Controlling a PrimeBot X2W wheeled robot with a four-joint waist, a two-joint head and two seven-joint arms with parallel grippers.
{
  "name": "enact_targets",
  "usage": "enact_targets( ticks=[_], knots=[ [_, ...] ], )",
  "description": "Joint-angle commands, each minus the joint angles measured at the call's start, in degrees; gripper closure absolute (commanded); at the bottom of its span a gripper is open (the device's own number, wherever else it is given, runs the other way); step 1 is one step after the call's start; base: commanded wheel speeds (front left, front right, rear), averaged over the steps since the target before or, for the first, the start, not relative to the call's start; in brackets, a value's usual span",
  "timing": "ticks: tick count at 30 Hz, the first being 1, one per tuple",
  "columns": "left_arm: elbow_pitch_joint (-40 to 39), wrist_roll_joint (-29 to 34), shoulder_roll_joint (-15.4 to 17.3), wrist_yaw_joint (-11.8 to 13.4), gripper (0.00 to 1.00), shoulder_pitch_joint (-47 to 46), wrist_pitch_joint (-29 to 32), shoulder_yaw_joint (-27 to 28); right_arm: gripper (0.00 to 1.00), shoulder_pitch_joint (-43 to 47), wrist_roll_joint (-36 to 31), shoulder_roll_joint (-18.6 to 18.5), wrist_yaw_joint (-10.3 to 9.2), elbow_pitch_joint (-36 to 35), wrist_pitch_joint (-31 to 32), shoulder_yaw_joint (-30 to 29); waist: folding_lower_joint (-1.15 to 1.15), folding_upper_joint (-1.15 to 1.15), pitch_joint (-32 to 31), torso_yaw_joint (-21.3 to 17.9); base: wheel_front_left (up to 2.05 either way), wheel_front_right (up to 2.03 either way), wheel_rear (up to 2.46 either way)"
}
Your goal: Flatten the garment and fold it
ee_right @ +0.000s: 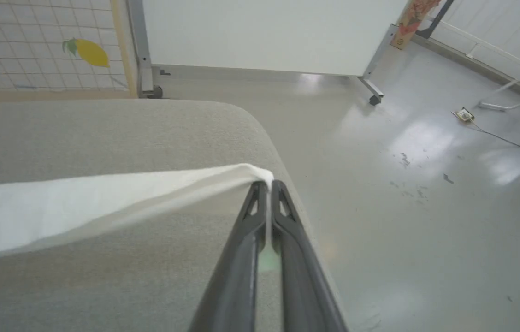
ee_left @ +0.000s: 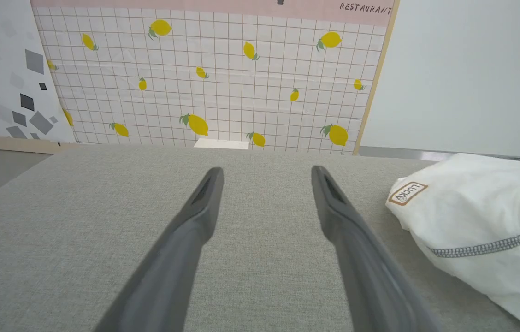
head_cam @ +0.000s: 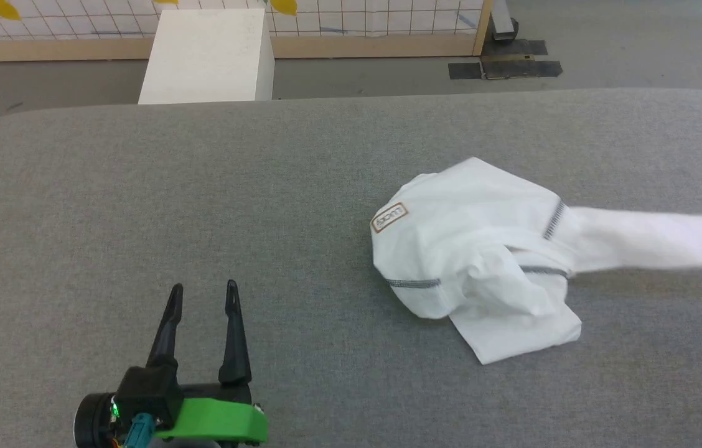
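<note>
Onlooker: Shirt check from where I'm standing. The white garment (head_cam: 475,249) is bunched in a heap on the grey padded table (head_cam: 201,186), over on the robot's right side. One part is pulled out into a taut strip that runs off the right edge of the head view.

Passerby: who's got hold of it?

Onlooker: the right gripper (ee_right: 268,184). Its two dark fingers are pinched together on the very tip of that strip, out by the table's rounded corner, with shiny floor beyond.

Passerby: and the other arm?

Onlooker: the left gripper (head_cam: 203,286) sits low at the near left with its fingers spread wide and nothing between them. It's well apart from the cloth and points across bare table.

Passerby: any markings showing?

Onlooker: yep, a small brown-edged logo patch (head_cam: 389,218) on the heap's left side, which reads LUCKY in the left wrist view. Grey zigzag stitching (head_cam: 413,283) runs along a hem below it. A white box (head_cam: 208,56) stands on the floor past the table, and a lemon-print grid panel (ee_left: 218,83) is behind that.
</note>
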Motion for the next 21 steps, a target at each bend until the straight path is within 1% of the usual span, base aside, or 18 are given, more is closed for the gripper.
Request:
enact_targets(
  ticks=[1,5,6,7,8,11,14,17,19,21],
  knots=[
    [-0.1,0.2,-0.2,-0.3,0.0,0.9,-0.2,0.1,1.0,2.5,-2.2,0.3,-0.09,1.6,-1.2,-1.8,0.0,0.0,0.5,0.4,0.0,0.0,0.0],
    [0.3,0.4,0.1,-0.6,0.0,0.9,-0.2,0.3,1.0,6.2,-6.2,2.2,-0.09,6.3,-4.0,-5.0,0.0,0.0,1.2,0.8,0.0,0.0,0.0],
    [0.5,0.5,0.3,-0.7,0.0,0.8,-0.2,0.2,0.87,6.6,-6.9,3.1,-0.09,7.6,-4.8,-5.1,0.0,0.0,1.4,0.9,0.0,0.0,0.0],
    [0.6,0.5,0.3,-0.8,0.0,0.7,-0.2,0.2,0.6,6.6,-7.2,3.8,-0.09,8.5,-5.4,-5.0,0.0,0.0,1.4,0.9,0.0,0.0,0.0],
    [0.7,0.5,0.4,-0.9,0.0,0.5,-0.2,0.1,0.0,6.3,-7.4,4.7,-0.09,9.6,-6.1,-4.5,0.0,0.0,1.4,0.9,0.0,0.0,0.0],
    [1.0,0.6,0.6,-1.0,0.0,0.2,-0.2,-0.1,0.0,4.5,-6.3,6.7,-0.09,11.1,-8.0,-2.1,0.0,0.0,1.3,0.7,0.0,0.0,0.0],
    [1.0,0.5,0.8,-1.1,0.0,-0.2,-0.1,-0.2,0.0,1.9,-3.4,7.3,-0.09,10.4,-8.9,2.0,0.0,0.0,1.1,0.2,0.0,0.0,0.0],
    [0.9,0.4,0.8,-1.0,0.0,-0.3,-0.1,-0.2,0.0,-0.1,0.2,6.6,-0.09,7.9,-8.0,7.2,0.0,0.0,1.1,-0.4,0.0,0.0,0.0],
    [0.8,0.3,0.8,-1.0,0.0,-0.5,-0.1,-0.4,0.0,-0.9,3.2,5.5,-0.09,5.4,-6.1,11.5,0.0,0.0,1.4,-0.6,0.0,0.0,0.0],
    [0.8,0.1,0.6,-0.9,0.0,-0.7,-0.1,-0.7,0.0,-1.3,6.1,4.9,-0.09,3.7,-3.5,14.4,0.0,0.0,2.0,-0.7,0.0,0.0,0.0]
  ],
)
